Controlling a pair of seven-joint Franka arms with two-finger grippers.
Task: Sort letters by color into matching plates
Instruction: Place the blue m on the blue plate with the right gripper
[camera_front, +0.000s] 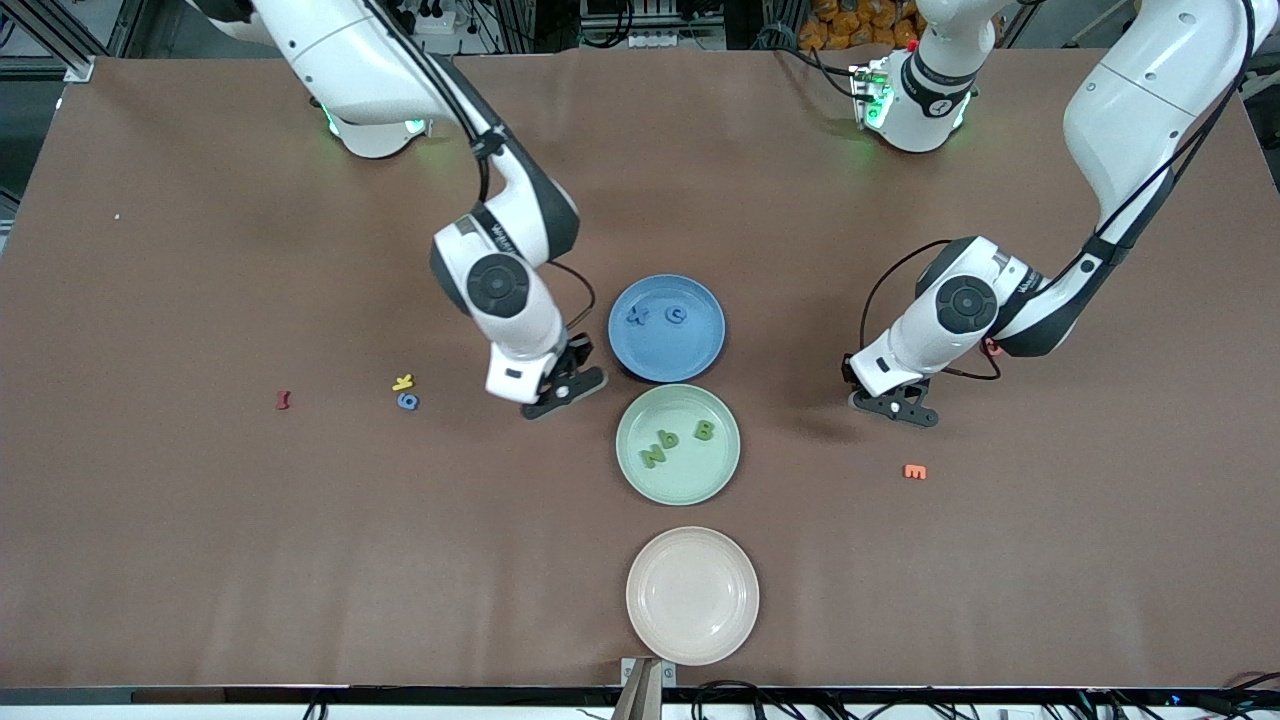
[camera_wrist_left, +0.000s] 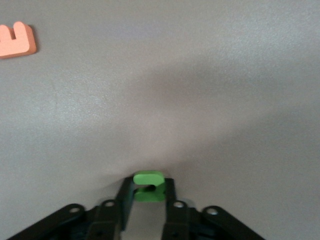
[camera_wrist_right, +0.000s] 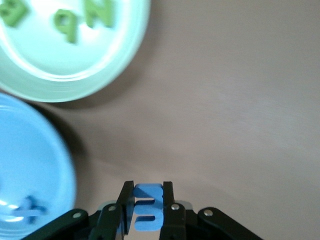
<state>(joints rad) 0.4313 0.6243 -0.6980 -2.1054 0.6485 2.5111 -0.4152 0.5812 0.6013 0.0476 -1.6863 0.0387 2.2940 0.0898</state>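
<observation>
My right gripper (camera_front: 565, 390) is shut on a blue letter (camera_wrist_right: 148, 210), low over the table beside the blue plate (camera_front: 665, 358), toward the right arm's end. My left gripper (camera_front: 897, 405) is shut on a green letter (camera_wrist_left: 148, 179), low over bare table toward the left arm's end from the mint green plate (camera_front: 680, 482). The blue plate holds two blue letters (camera_front: 638, 315). The green plate holds three green letters (camera_front: 660, 447). One more blue letter (camera_front: 407, 401) lies on the table toward the right arm's end. The right wrist view shows both plates, green (camera_wrist_right: 65, 87) and blue (camera_wrist_right: 47, 165).
A cream-beige plate (camera_front: 692, 640) sits nearest the front camera. An orange letter (camera_front: 915, 471) lies near my left gripper and also shows in the left wrist view (camera_wrist_left: 15, 41). A yellow letter (camera_front: 403, 381) touches the loose blue one. A red letter (camera_front: 283, 400) lies farther toward the right arm's end.
</observation>
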